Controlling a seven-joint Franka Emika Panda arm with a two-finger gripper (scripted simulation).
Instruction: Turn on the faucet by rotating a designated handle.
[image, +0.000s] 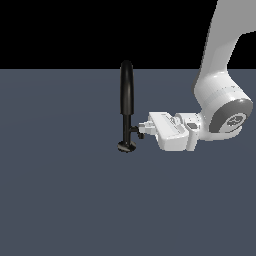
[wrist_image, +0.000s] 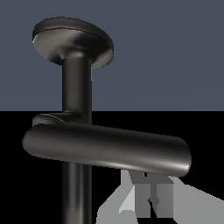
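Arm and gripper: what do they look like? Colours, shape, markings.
The arm has glossy white, rounded links; its wrist joint ends in a grey disc cap with a faint white mark. The gripper is a white boxy hand with short pale fingers. No cables visible.

A flat, plain slate-blue tabletop (image: 60, 200) spreads beneath me. Behind its far edge I see only a black backdrop (image: 75, 30).

You've got sharp, evenly lit renders, no blur or edge warping. Soft highlights streak the glossy faucet (image: 127, 95) and, up close, its handle (wrist_image: 107, 150); above the faucet, the backdrop reads pure black.
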